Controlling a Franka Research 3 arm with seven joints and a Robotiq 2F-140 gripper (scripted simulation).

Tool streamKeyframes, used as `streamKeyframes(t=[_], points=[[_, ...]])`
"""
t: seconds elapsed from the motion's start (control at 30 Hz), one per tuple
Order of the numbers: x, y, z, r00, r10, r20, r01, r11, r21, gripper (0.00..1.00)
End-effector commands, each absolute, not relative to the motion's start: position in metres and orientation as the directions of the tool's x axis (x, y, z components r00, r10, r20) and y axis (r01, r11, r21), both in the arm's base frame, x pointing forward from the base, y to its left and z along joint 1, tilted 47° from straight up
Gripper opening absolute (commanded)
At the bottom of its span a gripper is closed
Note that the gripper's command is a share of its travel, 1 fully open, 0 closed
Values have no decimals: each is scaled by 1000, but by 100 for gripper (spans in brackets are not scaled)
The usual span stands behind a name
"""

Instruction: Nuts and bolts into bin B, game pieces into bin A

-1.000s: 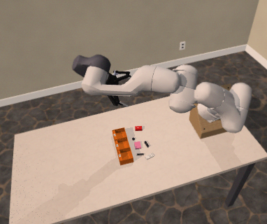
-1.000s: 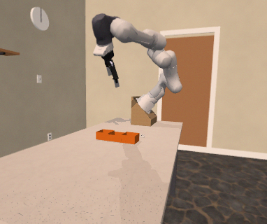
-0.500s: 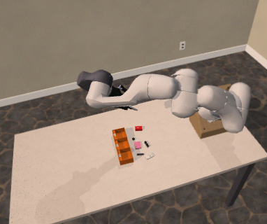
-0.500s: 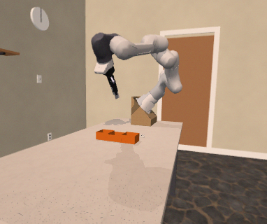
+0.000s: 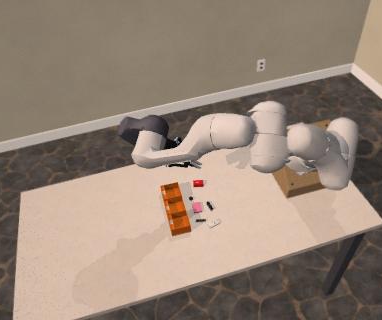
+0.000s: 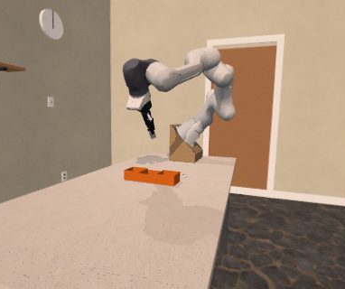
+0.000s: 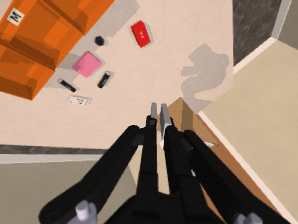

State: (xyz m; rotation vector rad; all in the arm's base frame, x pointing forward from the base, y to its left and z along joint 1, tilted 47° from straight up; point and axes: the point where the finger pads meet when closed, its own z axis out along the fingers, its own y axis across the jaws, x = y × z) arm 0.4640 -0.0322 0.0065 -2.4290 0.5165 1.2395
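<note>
Wrist view shows the black two-finger gripper (image 7: 159,114) with its fingers drawn nearly together on nothing, high above the pale speckled table (image 5: 78,235) and well apart from every loose item. I judge this to be an approach posture: a narrow closed pair casts little shadow over the small parts below and can be aimed before opening. The orange plastic bin block of three joined compartments (image 5: 176,208) stands near the middle of the table, and the loose items lie just beside its long side, so only a short carry should be needed. One compartment carries a white label that reads as an M (image 7: 16,17); the labels A and B are not legible from any view, so which compartment is which cannot yet be told. Beside the bins lie a flat red rectangular piece (image 7: 141,34), a small black round part (image 7: 99,40) that may be a nut, a pink square tile (image 7: 86,65), a short black cylinder (image 7: 104,79) and a thinner dark rod (image 7: 66,85) that could be bolts, and a white marked tile (image 7: 80,101), possibly a domino. All rest on the table and none is in a bin, so sorting appears not yet begun. The white jointed arm (image 5: 218,132) rises from a brown wooden pedestal (image 5: 290,186) at the table's far corner.
</note>
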Motion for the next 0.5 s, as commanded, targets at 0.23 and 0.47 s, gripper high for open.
streamKeyframes(t=[0.23,0.47], points=[[473,-19,11,710,-2,-704,-387,-836,-388,5],[473,-8,18,774,43,-631,-347,-806,-480,5]])
